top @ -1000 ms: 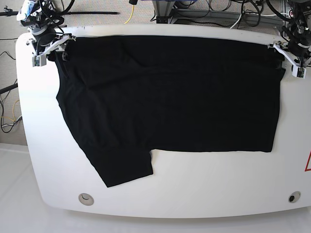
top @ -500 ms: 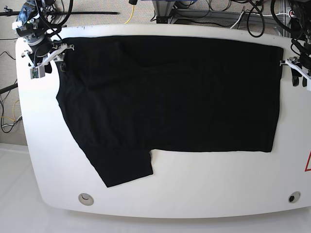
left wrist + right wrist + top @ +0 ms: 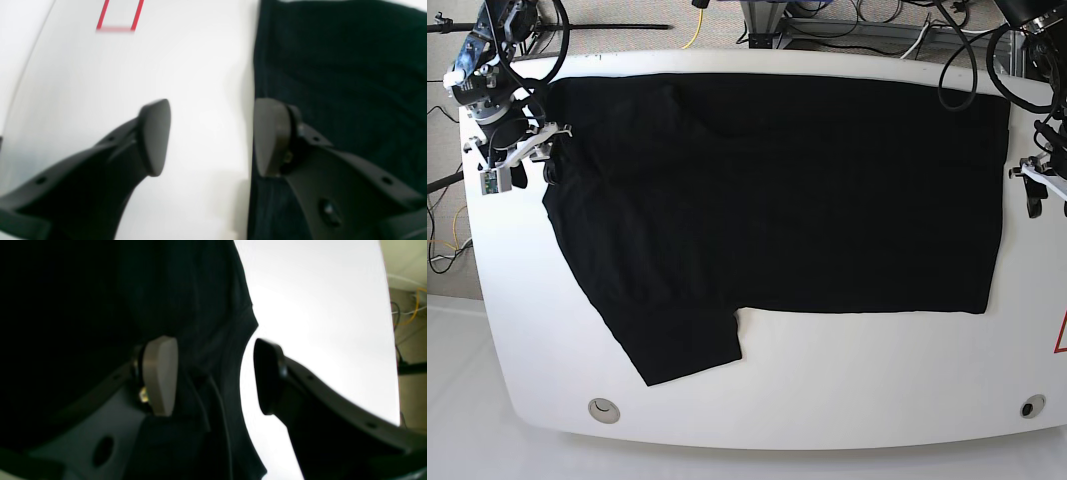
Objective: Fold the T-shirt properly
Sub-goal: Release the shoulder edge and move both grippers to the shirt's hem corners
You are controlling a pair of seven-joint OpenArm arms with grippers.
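Both grippers have slid down along the shirt's side edges since a second ago. Left gripper [image 3: 211, 136] is spread, the shirt [image 3: 777, 190] edge beside one jaw. Right gripper [image 3: 215, 373] is spread, straddling the shirt's edge on the table [image 3: 877, 370].

A white desk [image 3: 827, 380] with rounded corners fills most of the base view, and two small round fittings sit in its near edge, one at the left [image 3: 604, 409] and one at the right [image 3: 1032, 406]. A red marking [image 3: 1060, 335] shows at the desk's right edge in the base view, and a red outlined shape [image 3: 119, 16] lies on the white surface in the left wrist view. Beyond the far edge, grey carpet [image 3: 627, 15] carries a tangle of black and white cables [image 3: 867, 25], a yellow cable [image 3: 695, 25] and a metal frame [image 3: 772, 20].
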